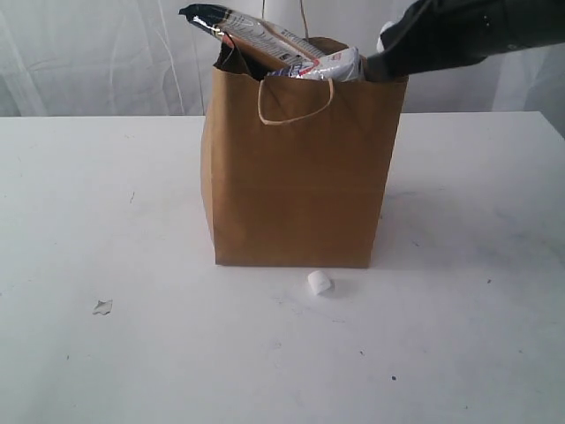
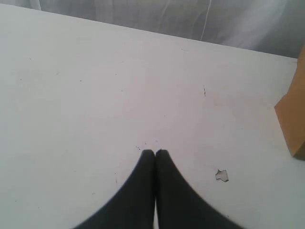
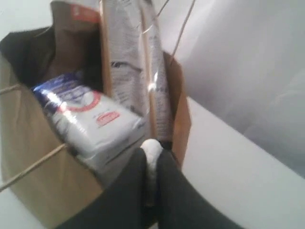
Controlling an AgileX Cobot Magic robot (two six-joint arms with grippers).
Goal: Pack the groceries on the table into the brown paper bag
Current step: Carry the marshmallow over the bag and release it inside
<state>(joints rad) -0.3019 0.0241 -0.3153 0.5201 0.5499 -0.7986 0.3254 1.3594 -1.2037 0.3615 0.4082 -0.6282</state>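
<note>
While my right jaws pinch a marshmallow (image 3: 151, 151) over the bag (image 1: 291, 194), I'd release deep inside; left jaws closed, empty.

**A:** how are the cams set?
**B:** Exterior faces the brown paper bag (image 1: 296, 177) front-on. Left wrist looks past the left gripper (image 2: 155, 153) over the table (image 2: 71, 95), with the bag's corner beyond. Right wrist is close, right gripper (image 3: 151, 151) at the bag's mouth.
</note>
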